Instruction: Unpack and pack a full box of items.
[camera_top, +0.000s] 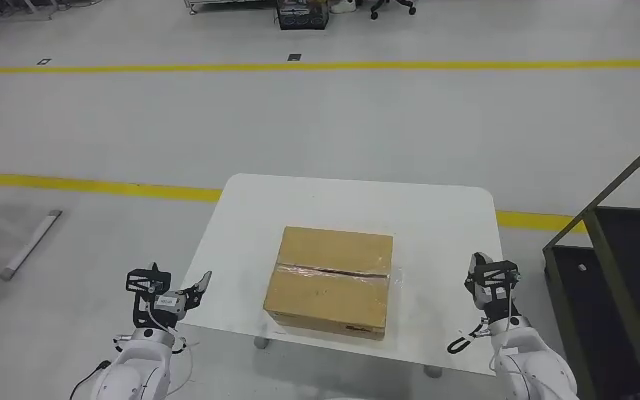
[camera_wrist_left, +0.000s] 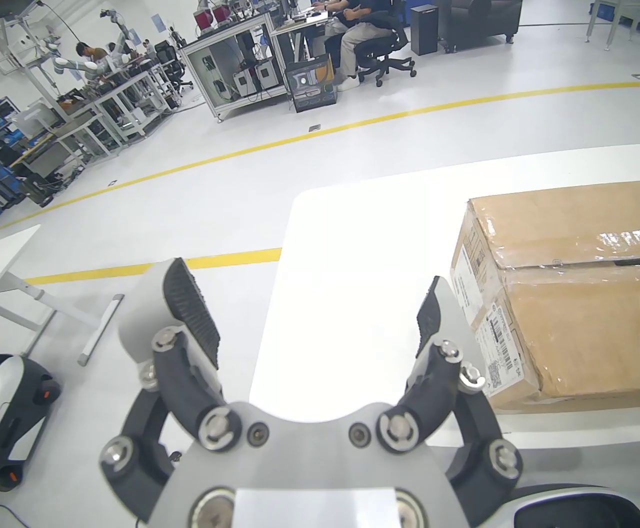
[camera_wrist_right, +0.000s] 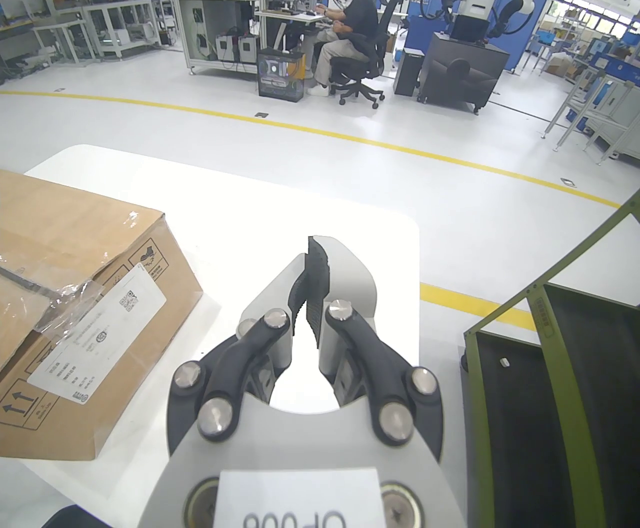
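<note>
Brown cardboard box (camera_top: 330, 282), seam taped, seemingly unopened, sits between left gripper (camera_wrist_left: 305, 280), jaws wide, and right gripper (camera_wrist_right: 312, 250), jaws closed empty.

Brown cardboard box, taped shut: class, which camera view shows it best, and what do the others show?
The top view: the brown cardboard box lies whole on the white table, taped seam crossing its top. The left wrist view shows one labelled end and part of the top; the right wrist view, the other end.
</note>
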